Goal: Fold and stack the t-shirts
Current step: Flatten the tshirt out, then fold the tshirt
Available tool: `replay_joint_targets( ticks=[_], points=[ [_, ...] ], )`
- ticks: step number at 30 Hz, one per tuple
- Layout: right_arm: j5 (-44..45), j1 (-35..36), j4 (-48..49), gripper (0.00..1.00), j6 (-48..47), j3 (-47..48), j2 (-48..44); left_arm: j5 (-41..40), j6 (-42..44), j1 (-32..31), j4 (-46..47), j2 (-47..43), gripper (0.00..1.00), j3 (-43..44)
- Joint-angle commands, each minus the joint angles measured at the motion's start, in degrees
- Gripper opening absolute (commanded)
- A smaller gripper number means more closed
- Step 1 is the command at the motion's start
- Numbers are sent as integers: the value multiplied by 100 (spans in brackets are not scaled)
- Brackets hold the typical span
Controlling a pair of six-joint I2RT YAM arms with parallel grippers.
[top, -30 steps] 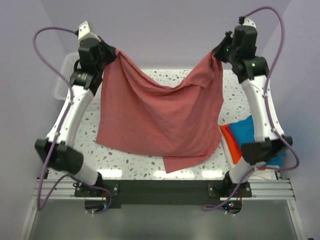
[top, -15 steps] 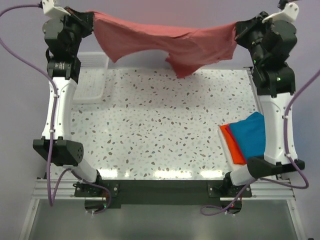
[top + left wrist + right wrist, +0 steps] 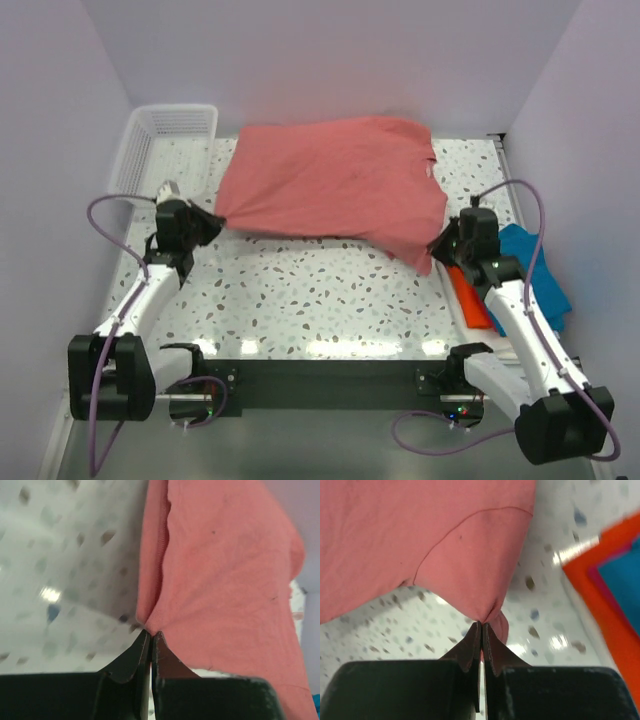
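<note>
The salmon-red t-shirt (image 3: 335, 180) is stretched out over the far middle of the speckled table (image 3: 320, 300), its near edge held up in the air. My left gripper (image 3: 213, 223) is shut on its near left corner, low over the table; the pinched cloth (image 3: 210, 580) fans out from the fingertips. My right gripper (image 3: 436, 247) is shut on the near right corner of the salmon-red t-shirt (image 3: 420, 540), also low. The folded teal-blue t-shirt (image 3: 535, 275) lies on the folded bright orange t-shirt (image 3: 470, 295) at the right edge, partly behind my right arm; both also show in the right wrist view, teal-blue (image 3: 625, 585) over orange (image 3: 605, 610).
A white plastic mesh basket (image 3: 165, 145) stands at the far left corner. Lilac walls close the table on the left, right and back. Bare tabletop stretches between the two arms in front of the shirt.
Both arms have swung down from high at the back to low near the table's front half. The salmon-red t-shirt, hanging stretched between them before, is now being swung down over the table.
</note>
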Motion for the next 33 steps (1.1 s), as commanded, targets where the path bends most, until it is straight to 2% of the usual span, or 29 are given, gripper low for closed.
replay_joint_targets(
  ticks=[1, 5, 8, 14, 18, 22, 33],
  points=[
    [-374, -25, -189, 0, 313, -932, -877, -78, -533, 12, 179, -690, 0, -1095],
    [-568, -25, -532, 0, 251, -1979, -1458, -245, -586, 12, -84, -1252, 0, -1931],
    [-681, -25, -822, 0, 216, -2296, -1871, -403, -498, 12, -637, -1551, 0, -2178],
    [-621, -16, -937, 0, 357, -1991, -1908, -623, -366, 12, -1007, -1974, 0, -2144],
    [-542, -25, -797, 0, 330, -1402, -1302, -544, -314, 12, -858, -1588, 0, -1645],
    [-454, -25, -603, 0, 348, -761, -643, -561, -270, 12, -770, -842, 0, -1072],
    [-182, -34, 39, 0, 251, 918, 1992, -544, -392, 12, -453, 820, 0, 272]
  ],
)
